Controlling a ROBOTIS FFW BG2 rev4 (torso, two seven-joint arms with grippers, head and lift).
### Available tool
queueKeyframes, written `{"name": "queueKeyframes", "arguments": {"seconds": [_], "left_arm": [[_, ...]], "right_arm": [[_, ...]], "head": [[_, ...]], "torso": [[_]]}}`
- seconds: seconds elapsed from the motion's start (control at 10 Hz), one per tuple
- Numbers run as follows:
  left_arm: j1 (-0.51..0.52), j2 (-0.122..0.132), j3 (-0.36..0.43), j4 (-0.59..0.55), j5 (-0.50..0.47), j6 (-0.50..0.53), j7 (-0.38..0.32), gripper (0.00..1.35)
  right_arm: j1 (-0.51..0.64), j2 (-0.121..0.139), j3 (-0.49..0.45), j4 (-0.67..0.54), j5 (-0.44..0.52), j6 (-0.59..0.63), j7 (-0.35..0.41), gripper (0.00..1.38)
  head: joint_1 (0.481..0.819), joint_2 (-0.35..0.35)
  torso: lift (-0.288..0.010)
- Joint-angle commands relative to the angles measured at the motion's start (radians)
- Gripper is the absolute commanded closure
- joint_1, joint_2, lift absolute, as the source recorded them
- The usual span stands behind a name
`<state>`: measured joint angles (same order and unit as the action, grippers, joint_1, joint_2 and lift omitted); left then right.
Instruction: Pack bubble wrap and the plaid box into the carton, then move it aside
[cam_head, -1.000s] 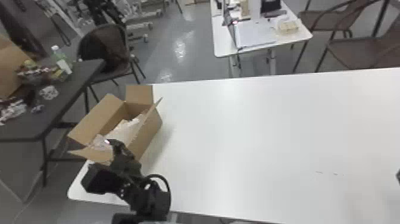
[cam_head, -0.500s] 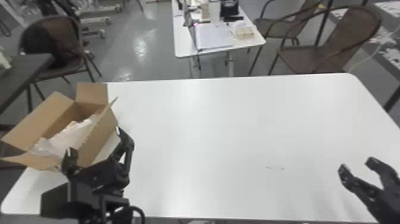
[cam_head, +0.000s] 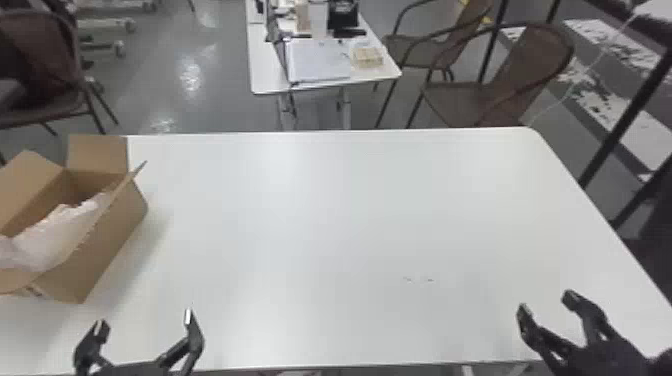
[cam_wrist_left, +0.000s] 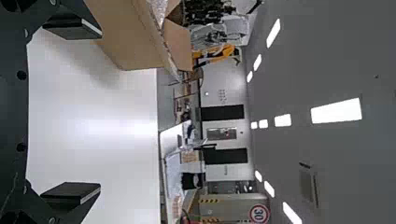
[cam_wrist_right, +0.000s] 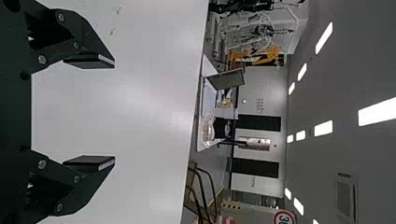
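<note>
The open carton (cam_head: 107, 240) stands at the white table's left side with its flaps up or spread, and bubble wrap (cam_head: 55, 230) fills much of it. I cannot make out the plaid box. My left gripper (cam_head: 145, 325) is open at the near edge, right of the carton and apart from it. In the left wrist view, the left gripper (cam_wrist_left: 84, 112) holds nothing, and the carton (cam_wrist_left: 126, 37) is beyond one finger. At the near right, my right gripper (cam_head: 547, 302) stands open over the table; in the right wrist view, the right gripper (cam_wrist_right: 100, 112) has nothing between its fingers.
The white table (cam_head: 340, 215) stretches between the two grippers. Behind it are a smaller white desk (cam_head: 270, 70) with a laptop and papers, and brown chairs (cam_head: 500, 85) at the back right. Another chair (cam_head: 45, 65) is at the back left.
The head view has swung rightward, so the carton sits farther left in it. My left gripper has moved away from the carton toward the near edge; the right gripper has come into view.
</note>
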<state>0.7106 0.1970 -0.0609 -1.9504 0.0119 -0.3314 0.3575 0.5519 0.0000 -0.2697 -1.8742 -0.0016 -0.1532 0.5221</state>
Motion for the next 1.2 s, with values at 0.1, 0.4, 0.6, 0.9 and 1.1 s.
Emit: {"name": "queueKeyframes", "arguments": {"seconds": [0.1, 0.4, 0.6, 0.9, 1.1], "left_arm": [[0.004, -0.021, 0.013, 0.015, 0.002, 0.006, -0.058, 0.15], [-0.002, -0.047, 0.039, 0.015, 0.006, 0.020, -0.129, 0.15], [-0.005, -0.041, 0.036, 0.016, 0.016, 0.025, -0.135, 0.15], [-0.005, -0.039, 0.036, 0.016, 0.026, 0.037, -0.140, 0.15], [-0.006, -0.039, 0.036, 0.018, 0.036, 0.038, -0.149, 0.15]], "right_arm": [[0.046, 0.001, 0.032, 0.026, 0.068, -0.077, -0.027, 0.52], [0.057, 0.001, 0.046, 0.024, 0.068, -0.086, -0.062, 0.52], [0.057, 0.001, 0.046, 0.029, 0.060, -0.081, -0.065, 0.52], [0.059, 0.001, 0.047, 0.024, 0.060, -0.078, -0.065, 0.52], [0.059, 0.001, 0.049, 0.021, 0.063, -0.078, -0.067, 0.52]], "head": [[0.695, 0.021], [0.695, 0.035], [0.695, 0.037], [0.695, 0.035], [0.695, 0.034]], "torso": [[-0.137], [-0.137], [-0.137], [-0.137], [-0.137]]}}
